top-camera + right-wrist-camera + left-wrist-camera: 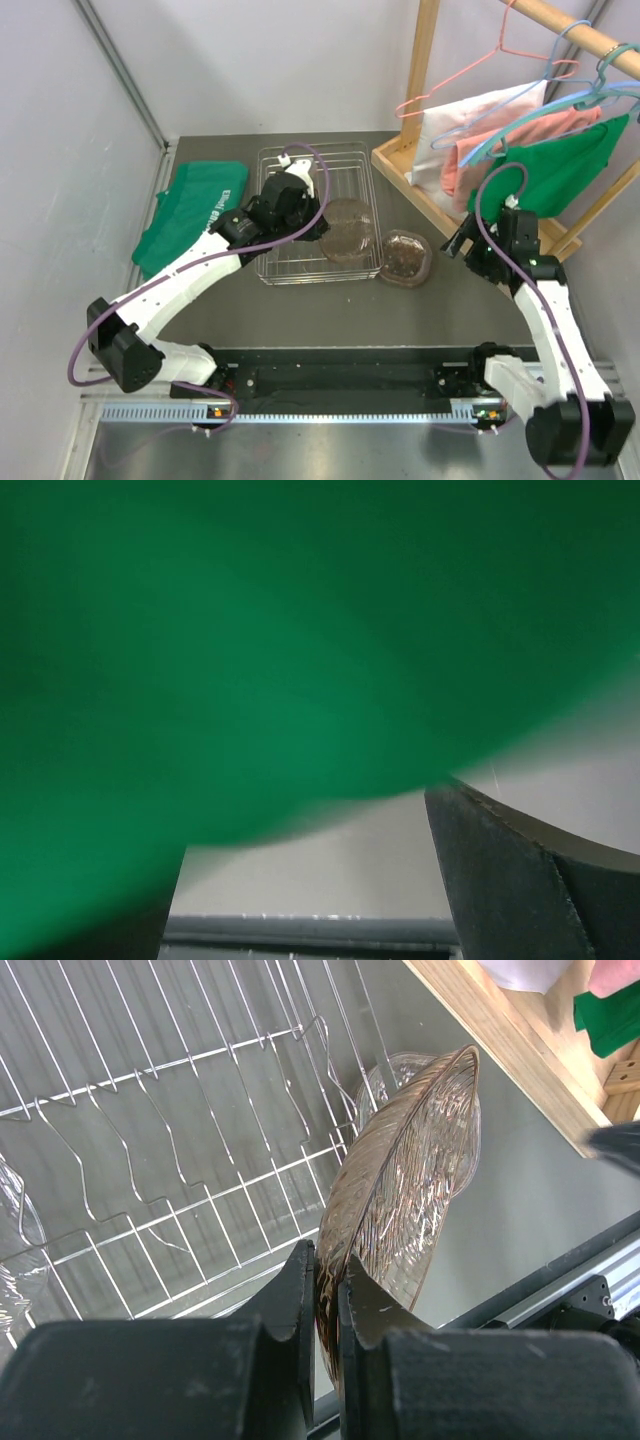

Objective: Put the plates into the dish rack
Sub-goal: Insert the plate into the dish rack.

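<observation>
Over the right-hand end of the dish rack (pixel 340 175), a brown-tinted glass plate (pixel 410 1180) is held on edge, tilted, by the left gripper (pixel 328 1270). Its fingers are clenched on a short stretch of the rim and nothing else supports the plate. That is judged the chief risk: smooth glass pinched so narrowly may pivot or slide out as it is lowered, and may crack against the wires. If the plate is not lined up between two upright tines, it may be knocked askew or left lying flat across the bars instead of standing. A second plate (pixel 405 258) lies on the table just right of the rack and could be struck if the held plate is swung outward. Right of the rack and well apart from it, the right gripper (pixel 468 243) is released, its fingers spread with nothing between them. Its wrist view is almost filled by a blurred green garment (pixel 560 165), so cloth may be snagged as that arm is moved. White lettering is seen on the folded green fabric (pixel 195 205) left of the rack, but it is too small to be read, and no other writing is made out
</observation>
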You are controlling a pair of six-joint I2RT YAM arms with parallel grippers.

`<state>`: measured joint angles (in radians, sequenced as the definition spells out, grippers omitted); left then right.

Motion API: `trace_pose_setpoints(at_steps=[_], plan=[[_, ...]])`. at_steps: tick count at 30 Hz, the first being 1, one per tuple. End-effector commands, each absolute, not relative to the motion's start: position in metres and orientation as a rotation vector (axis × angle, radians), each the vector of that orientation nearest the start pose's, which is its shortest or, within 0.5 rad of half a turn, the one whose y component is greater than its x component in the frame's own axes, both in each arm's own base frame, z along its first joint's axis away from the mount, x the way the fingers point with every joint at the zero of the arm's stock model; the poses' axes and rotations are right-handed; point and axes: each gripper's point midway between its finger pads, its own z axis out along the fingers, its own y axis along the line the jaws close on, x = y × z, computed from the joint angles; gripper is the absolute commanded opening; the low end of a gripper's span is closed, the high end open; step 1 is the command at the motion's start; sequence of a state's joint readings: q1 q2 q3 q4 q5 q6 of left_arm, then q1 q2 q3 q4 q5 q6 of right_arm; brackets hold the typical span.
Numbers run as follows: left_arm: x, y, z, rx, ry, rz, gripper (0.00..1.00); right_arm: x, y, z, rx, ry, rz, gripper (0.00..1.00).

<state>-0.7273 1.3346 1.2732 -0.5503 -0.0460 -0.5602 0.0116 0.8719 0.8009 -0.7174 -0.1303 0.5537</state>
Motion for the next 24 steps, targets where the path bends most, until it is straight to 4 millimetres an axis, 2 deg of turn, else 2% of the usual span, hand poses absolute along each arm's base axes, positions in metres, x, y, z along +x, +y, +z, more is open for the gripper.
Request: trace_pose_setpoints(at_steps=[1, 4, 7, 10, 11, 13, 17, 19, 21, 22, 24], plan=[[0.283, -0.271, 0.263, 0.161, 2.186, -0.708, 0.0, 0.26, 0.05, 0.123, 0.684, 2.419, 0.596, 0.95], [0.282, -0.269, 0.261, 0.154, 2.19, -0.703, 0.0, 0.261, 0.05, 0.114, 0.728, 2.456, 0.622, 0.92], [0.281, -0.266, 0.258, 0.152, 2.195, -0.691, 0.0, 0.259, 0.045, 0.115, 0.748, 2.443, 0.586, 0.92], [0.28, -0.262, 0.258, 0.147, 2.196, -0.678, 0.0, 0.251, 0.05, 0.131, 0.686, 2.37, 0.619, 0.93], [0.281, -0.261, 0.259, 0.142, 2.19, -0.67, 0.0, 0.247, 0.053, 0.143, 0.646, 2.32, 0.643, 0.94], [0.283, -0.258, 0.262, 0.144, 2.187, -0.651, 0.0, 0.239, 0.057, 0.15, 0.61, 2.277, 0.666, 0.95], [0.293, -0.242, 0.265, 0.122, 2.183, -0.548, 0.0, 0.223, 0.077, 0.175, 0.472, 2.186, 0.797, 0.95], [0.302, -0.23, 0.271, 0.096, 2.17, -0.479, 0.0, 0.218, 0.087, 0.188, 0.385, 2.144, 0.861, 0.95], [0.309, -0.215, 0.267, 0.079, 2.189, -0.376, 0.0, 0.212, 0.1, 0.2, 0.296, 2.128, 0.932, 0.95], [0.315, -0.207, 0.274, 0.057, 2.176, -0.342, 0.0, 0.21, 0.103, 0.203, 0.259, 2.127, 0.937, 0.95], [0.321, -0.188, 0.269, 0.031, 2.189, -0.205, 0.0, 0.209, 0.106, 0.21, 0.212, 2.116, 0.934, 0.95]])
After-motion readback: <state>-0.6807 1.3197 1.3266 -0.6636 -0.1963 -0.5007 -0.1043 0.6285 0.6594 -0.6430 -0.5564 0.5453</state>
